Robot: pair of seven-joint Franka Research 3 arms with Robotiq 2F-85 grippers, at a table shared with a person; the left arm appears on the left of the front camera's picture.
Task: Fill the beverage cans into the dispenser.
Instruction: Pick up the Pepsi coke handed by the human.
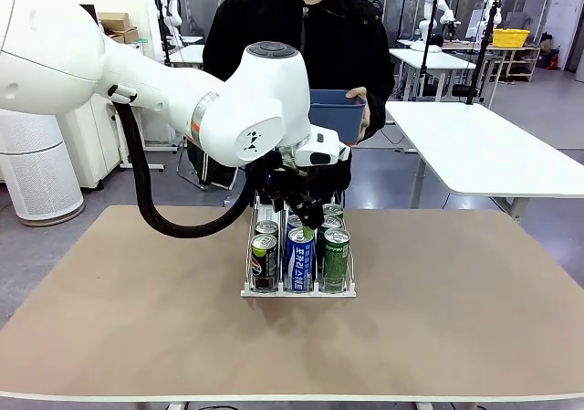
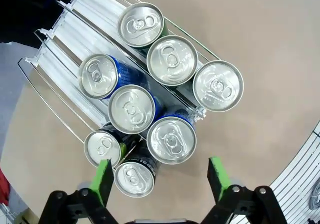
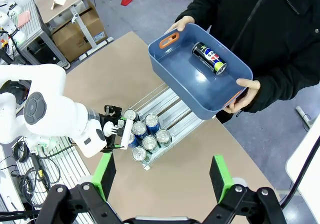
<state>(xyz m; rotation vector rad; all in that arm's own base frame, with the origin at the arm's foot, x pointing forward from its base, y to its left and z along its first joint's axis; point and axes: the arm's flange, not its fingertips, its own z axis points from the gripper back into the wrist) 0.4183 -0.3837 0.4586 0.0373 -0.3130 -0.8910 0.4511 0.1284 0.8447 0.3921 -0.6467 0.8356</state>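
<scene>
Hovering my left gripper [image 2: 160, 174] wide and empty over the cans [image 2: 131, 109] in the dispenser [image 2: 75, 29], right gripper [image 3: 162, 176] wide too, I risk a finger clipping a can top if I descend.

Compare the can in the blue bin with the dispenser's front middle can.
The binned can lies on its side; the front middle can stands upright. The binned can is black, in the blue bin the person holds; the other is blue-and-white, in the dispenser. Both have silver tops.
</scene>
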